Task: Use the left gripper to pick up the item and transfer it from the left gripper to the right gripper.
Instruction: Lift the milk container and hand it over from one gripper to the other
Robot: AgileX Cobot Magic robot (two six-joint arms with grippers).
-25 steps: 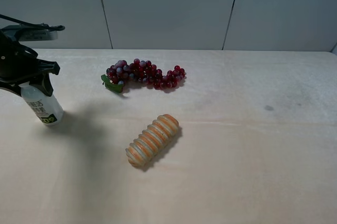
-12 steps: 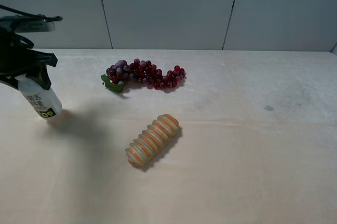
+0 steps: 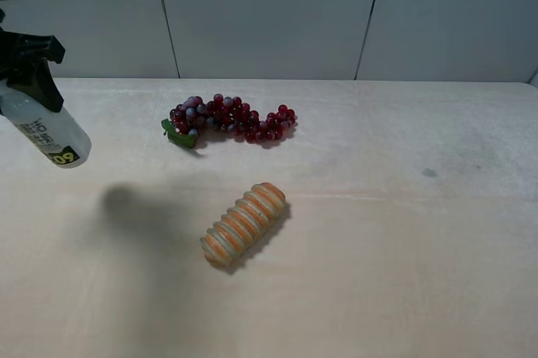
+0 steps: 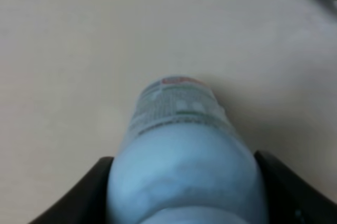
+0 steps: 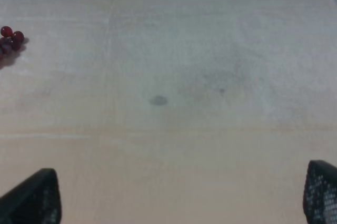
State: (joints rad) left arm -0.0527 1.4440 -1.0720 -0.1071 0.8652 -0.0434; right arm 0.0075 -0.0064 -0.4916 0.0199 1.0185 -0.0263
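At the far left of the table (image 3: 395, 274), the left gripper (image 3: 27, 81) pinches the item (image 3: 49, 135) by its top; it hangs tilted below the jaws, apparently clear of the surface

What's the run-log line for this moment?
left gripper: shut on bottle, airborne | right gripper: open, empty | handover: not yet done
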